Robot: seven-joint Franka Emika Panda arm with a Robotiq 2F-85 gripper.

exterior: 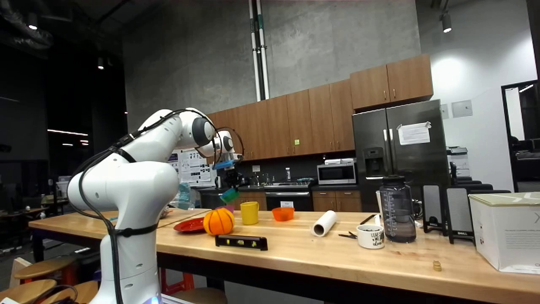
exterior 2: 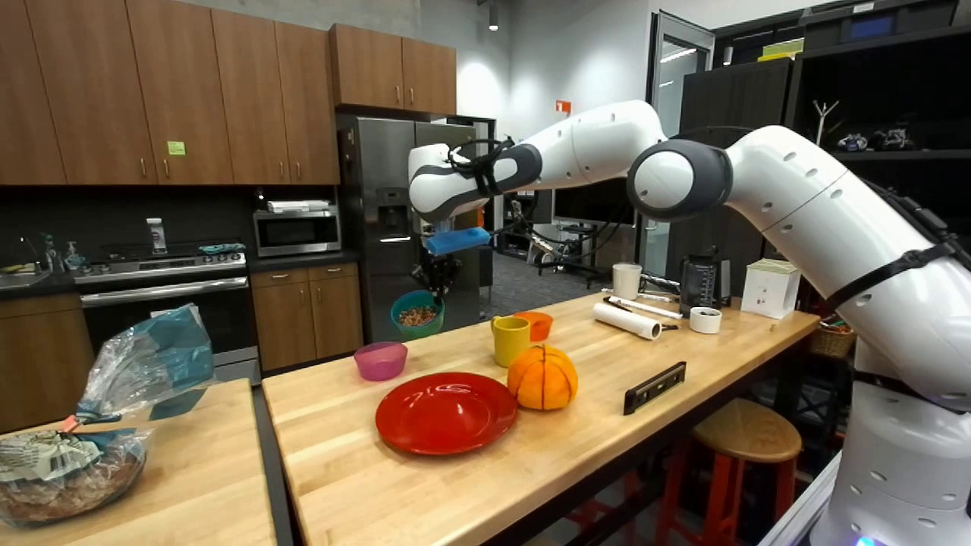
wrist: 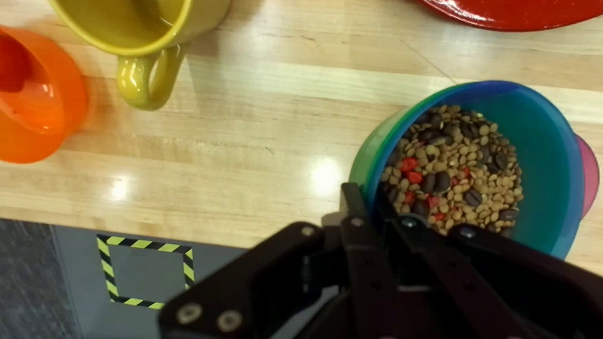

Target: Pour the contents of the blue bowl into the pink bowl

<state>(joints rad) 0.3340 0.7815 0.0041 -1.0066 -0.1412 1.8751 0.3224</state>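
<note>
The blue bowl holds brown seeds, dark beans and red bits. A green layer shows around its outside; I cannot tell whether it is a second, nested bowl. My gripper is shut on the near-side rim in the wrist view, one finger inside and one outside the blue bowl. The blue bowl also shows in an exterior view, held tilted in the air. The pink bowl stands on the table, lower than the blue bowl. In the wrist view only an edge of the pink bowl shows behind it.
A yellow mug and an orange bowl stand along the table's far edge. A red plate, an orange pumpkin and a black level lie nearer. A white roll lies farther along the table.
</note>
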